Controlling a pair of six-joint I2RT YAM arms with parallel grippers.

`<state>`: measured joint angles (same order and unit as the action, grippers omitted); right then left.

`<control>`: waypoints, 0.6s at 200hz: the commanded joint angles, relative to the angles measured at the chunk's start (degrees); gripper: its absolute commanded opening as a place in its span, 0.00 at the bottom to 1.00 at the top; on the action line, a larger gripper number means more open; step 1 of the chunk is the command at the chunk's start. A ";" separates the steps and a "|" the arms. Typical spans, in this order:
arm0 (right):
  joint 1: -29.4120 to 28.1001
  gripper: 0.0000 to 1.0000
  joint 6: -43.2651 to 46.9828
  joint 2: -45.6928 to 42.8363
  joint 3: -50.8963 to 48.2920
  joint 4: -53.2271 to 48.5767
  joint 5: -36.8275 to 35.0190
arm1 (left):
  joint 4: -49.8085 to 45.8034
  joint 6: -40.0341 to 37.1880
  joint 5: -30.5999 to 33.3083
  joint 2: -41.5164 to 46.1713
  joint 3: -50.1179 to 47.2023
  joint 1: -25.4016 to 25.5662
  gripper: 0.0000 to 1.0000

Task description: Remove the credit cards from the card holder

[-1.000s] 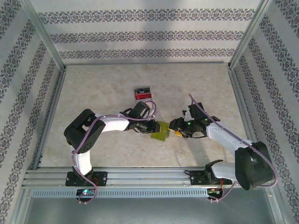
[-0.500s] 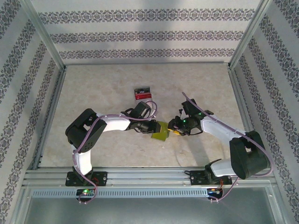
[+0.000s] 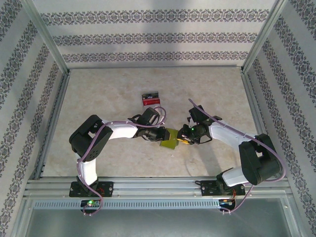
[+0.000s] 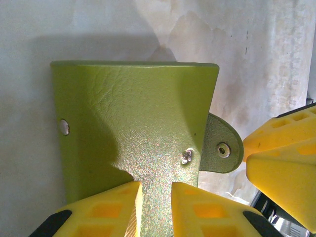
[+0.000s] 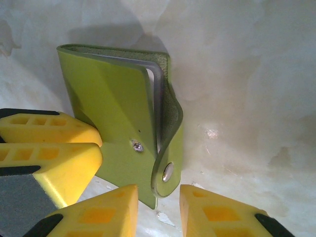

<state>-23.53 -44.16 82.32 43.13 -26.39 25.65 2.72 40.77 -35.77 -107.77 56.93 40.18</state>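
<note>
My left tool (image 4: pixel 157 186) is pressing down on the olive-green card holder (image 4: pixel 133 113), with the cover under its part-open yellow fingers. The right tool (image 5: pixel 158 192) sits at the holder's snap tab (image 5: pixel 168 170). Its fingers are spread, with the tab at the mouth of the gap and not clamped. Pale sleeve edges (image 5: pixel 155 98) show inside the fold. Red and dark credit cards (image 3: pixel 150 98) lie on the counter (image 3: pixel 108 94) beyond the holder, well apart from it.
</note>
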 commanded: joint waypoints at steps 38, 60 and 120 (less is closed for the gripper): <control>-0.51 0.27 1.32 0.74 1.16 -1.45 -1.81 | -4.50 -0.74 2.46 -0.57 -0.29 0.99 0.24; -0.55 0.26 1.41 0.25 1.08 -1.47 -2.12 | -4.63 -1.28 3.09 0.93 -0.32 0.95 0.26; 2.43 0.34 2.14 -8.79 -0.50 -0.29 -3.44 | -7.27 -4.73 10.71 11.50 -2.65 -0.24 0.36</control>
<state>-22.90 -43.20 77.14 43.11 -26.41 23.31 -0.84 38.85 -30.59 -101.43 55.57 40.49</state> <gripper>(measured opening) 0.326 0.339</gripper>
